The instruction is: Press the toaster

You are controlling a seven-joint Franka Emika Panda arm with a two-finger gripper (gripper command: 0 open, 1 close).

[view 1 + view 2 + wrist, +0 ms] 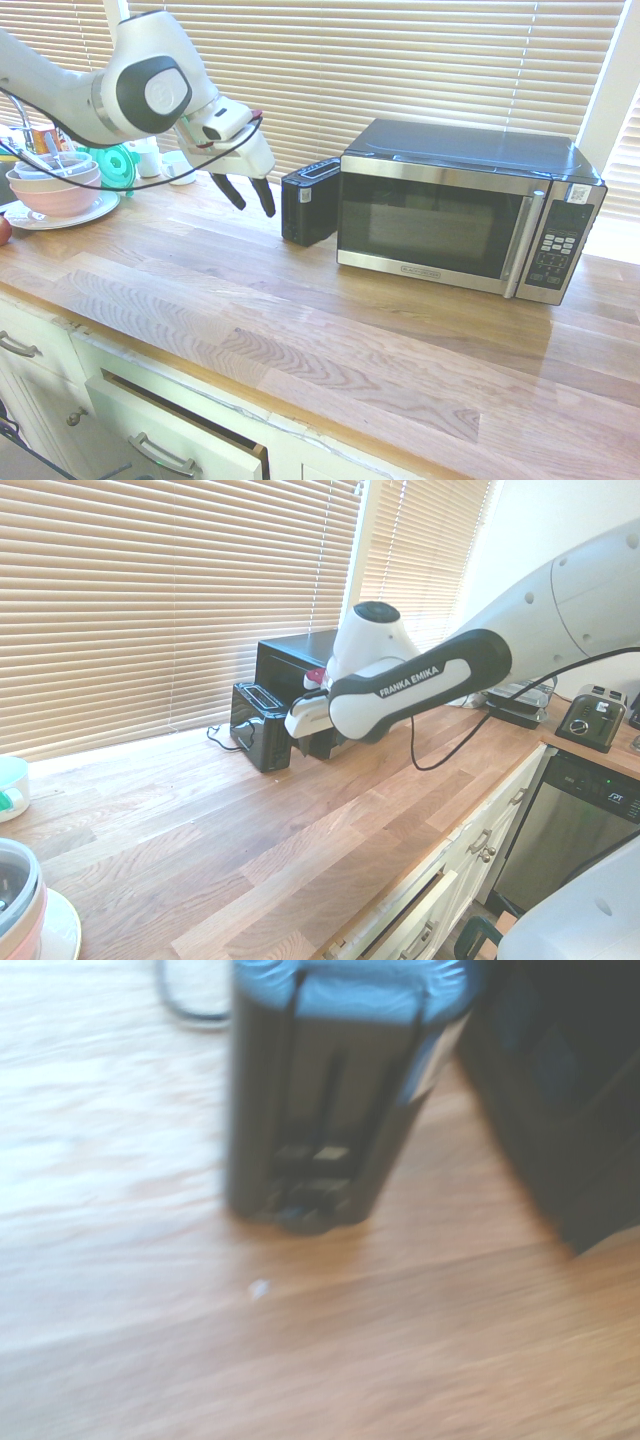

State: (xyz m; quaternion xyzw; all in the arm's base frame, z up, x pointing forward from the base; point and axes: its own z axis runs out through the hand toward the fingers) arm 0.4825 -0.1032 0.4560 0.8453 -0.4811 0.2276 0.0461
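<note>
Gripper (254,211) empty, fingertips apart, beside the black toaster (311,202); we record the toaster upright near the counter's (215,300) window-side edge, the microwave (465,215) just beside it, pink bowl (62,199) well apart

The toaster (311,202) is a narrow, black, box-shaped appliance with a long slot along its top and a small whitish sticker on one end. It stands upright on the wooden table (200,270), just beside the microwave (455,210), its sticker end turned away from the window blinds.
</note>
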